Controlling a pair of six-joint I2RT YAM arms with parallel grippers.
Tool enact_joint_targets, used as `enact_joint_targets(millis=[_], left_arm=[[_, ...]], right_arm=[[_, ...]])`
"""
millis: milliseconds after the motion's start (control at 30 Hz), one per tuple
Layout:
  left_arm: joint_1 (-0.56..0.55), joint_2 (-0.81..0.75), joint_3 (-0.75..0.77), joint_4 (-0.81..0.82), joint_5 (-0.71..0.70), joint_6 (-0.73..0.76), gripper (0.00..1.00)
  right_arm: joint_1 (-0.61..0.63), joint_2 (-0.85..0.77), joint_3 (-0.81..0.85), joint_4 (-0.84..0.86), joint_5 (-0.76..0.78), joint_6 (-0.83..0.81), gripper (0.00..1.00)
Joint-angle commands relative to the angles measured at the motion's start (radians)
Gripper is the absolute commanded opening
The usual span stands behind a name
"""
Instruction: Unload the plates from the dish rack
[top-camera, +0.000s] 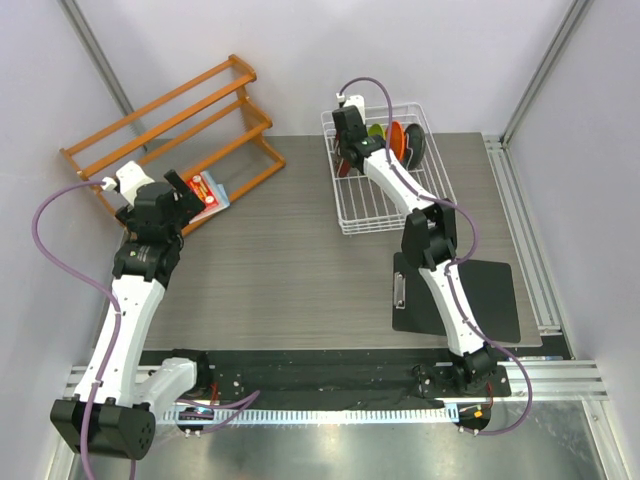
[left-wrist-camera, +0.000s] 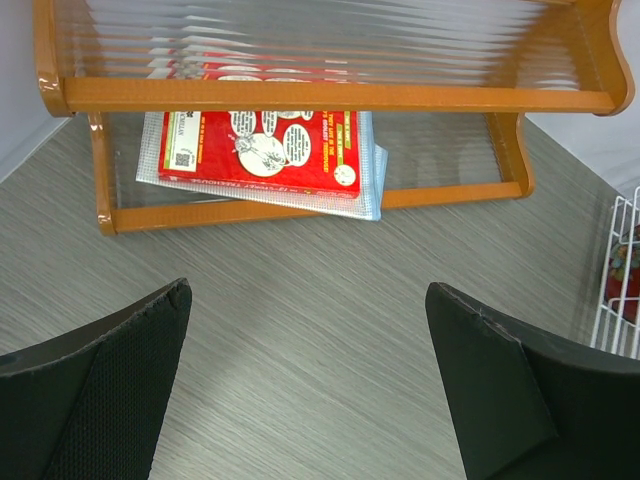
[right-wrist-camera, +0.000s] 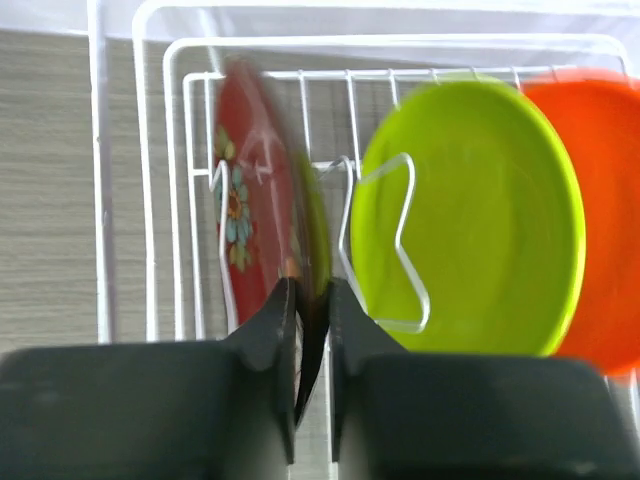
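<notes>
My right tool (right-wrist-camera: 310, 296) is clenched on the rim of the dark red plate (right-wrist-camera: 245, 200), which stands upright in the dish rack (right-wrist-camera: 97, 200).

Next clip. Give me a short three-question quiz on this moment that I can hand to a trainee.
1. True or false: the left gripper holds a plate.
2. In the white wire dish rack, the right gripper is: A open; B shut on the dark red patterned round plate; C shut on a wire prong.
3. Which plate stands directly beside the dark red one?
Key: 1 false, its jaws are open and empty. 2 B. 3 the lime green round plate.
</notes>
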Motion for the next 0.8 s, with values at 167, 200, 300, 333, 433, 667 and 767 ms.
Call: enact_joint_targets(millis=[167,200,300,333,433,667,767], left_arm=[[0.001,0.023,-0.005,0.032,0.003,0.005,1.0],[0.0,0.025,-0.006,0.032,0.005,0.005,0.99],[0.001,0.032,-0.003,0.032,0.015,0.007,0.99],[0.0,0.034,-0.002,0.032,0.017,0.007,0.99],[0.001,0.035,-0.002,0.034,0.023,0.009,0.99],[0.0,0.037,-0.006,0.055,0.083,0.015,0.99],[0.0,0.038,-0.003,0.066,0.101,0.016,0.99]], right_arm=[[0.037,-0.052,0.011,0.089,0.053,-0.102,0.01],[0.042,-0.061,-0.002,0.1,0.068,-0.102,0.01],[0.064,-0.094,-0.012,0.135,0.149,-0.15,0.01],[0.071,-0.104,-0.015,0.141,0.169,-0.156,0.01],[0.084,-0.16,-0.06,0.195,0.266,-0.179,0.01],[0.096,-0.334,-0.233,0.261,0.341,-0.196,0.01],[0.1,-0.399,-0.276,0.267,0.348,-0.199,0.01]])
